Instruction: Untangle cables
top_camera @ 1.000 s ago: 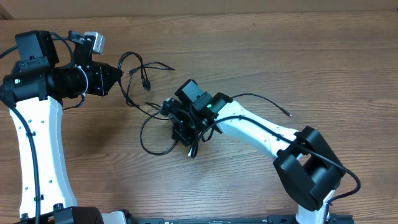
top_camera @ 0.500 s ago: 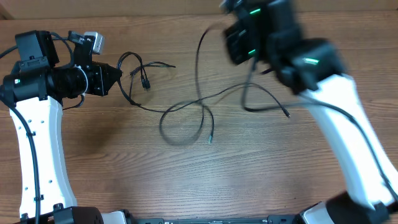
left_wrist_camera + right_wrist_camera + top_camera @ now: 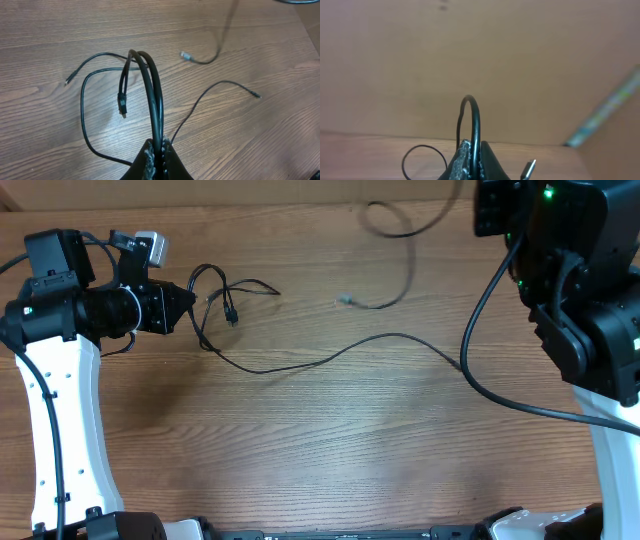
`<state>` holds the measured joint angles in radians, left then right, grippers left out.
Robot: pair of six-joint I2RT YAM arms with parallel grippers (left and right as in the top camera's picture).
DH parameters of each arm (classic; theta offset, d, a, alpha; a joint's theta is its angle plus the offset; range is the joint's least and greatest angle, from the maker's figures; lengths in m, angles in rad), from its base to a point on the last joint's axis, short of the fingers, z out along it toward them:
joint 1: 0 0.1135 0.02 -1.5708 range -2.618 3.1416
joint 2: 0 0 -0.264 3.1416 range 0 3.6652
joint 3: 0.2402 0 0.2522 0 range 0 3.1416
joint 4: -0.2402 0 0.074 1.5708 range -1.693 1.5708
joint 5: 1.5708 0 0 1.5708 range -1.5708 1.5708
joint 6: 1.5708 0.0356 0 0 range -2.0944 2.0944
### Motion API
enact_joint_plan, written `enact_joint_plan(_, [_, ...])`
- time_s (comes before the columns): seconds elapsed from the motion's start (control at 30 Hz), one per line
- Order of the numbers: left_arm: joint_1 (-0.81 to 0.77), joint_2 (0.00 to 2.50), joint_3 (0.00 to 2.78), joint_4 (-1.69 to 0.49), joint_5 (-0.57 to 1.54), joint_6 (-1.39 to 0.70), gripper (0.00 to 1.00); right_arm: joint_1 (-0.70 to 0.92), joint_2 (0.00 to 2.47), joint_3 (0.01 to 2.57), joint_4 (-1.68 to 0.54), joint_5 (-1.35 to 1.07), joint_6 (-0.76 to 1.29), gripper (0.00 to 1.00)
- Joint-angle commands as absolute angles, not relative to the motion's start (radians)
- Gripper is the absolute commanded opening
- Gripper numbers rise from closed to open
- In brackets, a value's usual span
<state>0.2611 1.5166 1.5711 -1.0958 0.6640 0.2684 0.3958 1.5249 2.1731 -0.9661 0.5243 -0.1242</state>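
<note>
Thin black cables [image 3: 228,288] bunch by my left gripper [image 3: 188,298] at the table's far left. In the left wrist view that gripper [image 3: 158,150] is shut on a doubled cable loop [image 3: 150,80], a plug [image 3: 121,106] dangling beside it. One long strand [image 3: 330,356] trails right across the wood. My right arm [image 3: 570,270] is raised high at the far right. Its gripper [image 3: 473,150] is shut on another cable [image 3: 477,120], which hangs as a loop [image 3: 385,222] ending in a pale plug [image 3: 343,300]. A silver-tipped plug [image 3: 529,169] shows beside the right fingers.
A thicker black wire [image 3: 472,370] curves down beside the right arm. The wooden table [image 3: 330,450] ends at a tan wall along the back [image 3: 250,190]. The left arm's white link [image 3: 55,410] stands along the left edge.
My right gripper rose from the tangle mid-table up to the far right, drawing one cable out with it. The strand left on the table has pulled straighter. The left arm stayed put.
</note>
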Motion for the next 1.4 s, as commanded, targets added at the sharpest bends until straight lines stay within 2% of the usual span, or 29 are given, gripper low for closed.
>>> enact_joint_plan(0.0, [0.254, 1.517, 1.571, -1.095, 0.665, 0.284, 0.04, 0.355, 1.501, 2.2, -0.97, 0.662, -0.138, 0.04])
enact_joint_plan(0.2, [0.254, 1.517, 1.571, -1.096, 0.665, 0.284, 0.04, 0.126, 1.529, 2.2, -0.94, 0.66, -0.101, 0.04])
enact_joint_plan(0.27, [0.254, 1.517, 1.571, -1.095, 0.665, 0.284, 0.04, -0.047, 1.57, 2.2, -0.918, 0.569, -0.093, 0.04])
enact_joint_plan(0.53, [0.254, 1.517, 1.571, -1.1, 0.665, 0.282, 0.04, -0.402, 1.791, 2.2, -0.912, 0.364, -0.074, 0.04])
enact_joint_plan(0.67, [0.254, 1.517, 1.571, -1.1, 0.665, 0.269, 0.04, -0.48, 1.91, 2.2, -0.905, 0.276, -0.073, 0.04])
enact_joint_plan(1.0, [0.254, 1.517, 1.571, -1.127, 0.665, 0.254, 0.04, -0.585, 2.177, 2.199, -0.923, 0.263, -0.048, 0.04])
enact_joint_plan(1.37, [0.254, 1.517, 1.571, -1.121, 0.665, 0.254, 0.04, -0.626, 2.237, 2.181, -0.922, 0.231, -0.048, 0.04])
